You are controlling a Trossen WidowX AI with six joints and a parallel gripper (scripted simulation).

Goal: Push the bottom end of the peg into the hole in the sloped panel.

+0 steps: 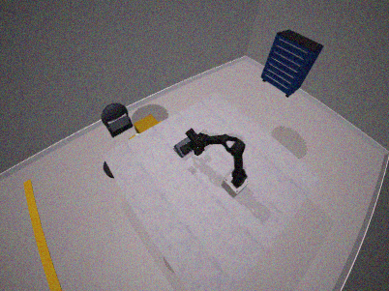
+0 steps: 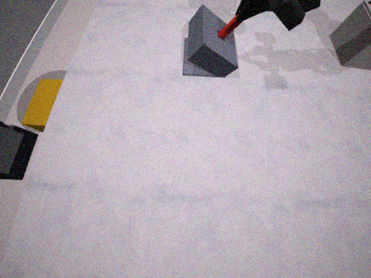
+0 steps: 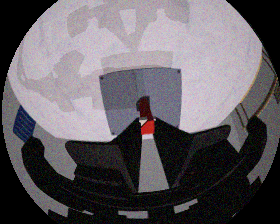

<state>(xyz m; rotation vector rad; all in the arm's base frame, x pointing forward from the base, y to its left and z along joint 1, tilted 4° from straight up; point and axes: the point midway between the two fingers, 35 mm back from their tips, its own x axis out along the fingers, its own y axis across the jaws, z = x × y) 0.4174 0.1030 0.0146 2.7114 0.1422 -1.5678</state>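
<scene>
The peg (image 2: 227,28) was red. The panel (image 2: 209,42) was grey, with its lower side face a darker slate. The gripper (image 2: 241,15) was black. The table (image 2: 185,165) was pale, off-white and faintly mottled. At the left edge of the exterior frame lay a yellow block (image 2: 42,103). In the top view's upper right stood a blue cabinet (image 1: 290,62) with a black top, and a yellow stripe (image 1: 41,236) ran at lower left.

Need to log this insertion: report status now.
Gripper shut on red peg. Peg tip at hole in sloped panel. Nothing in the way.
</scene>
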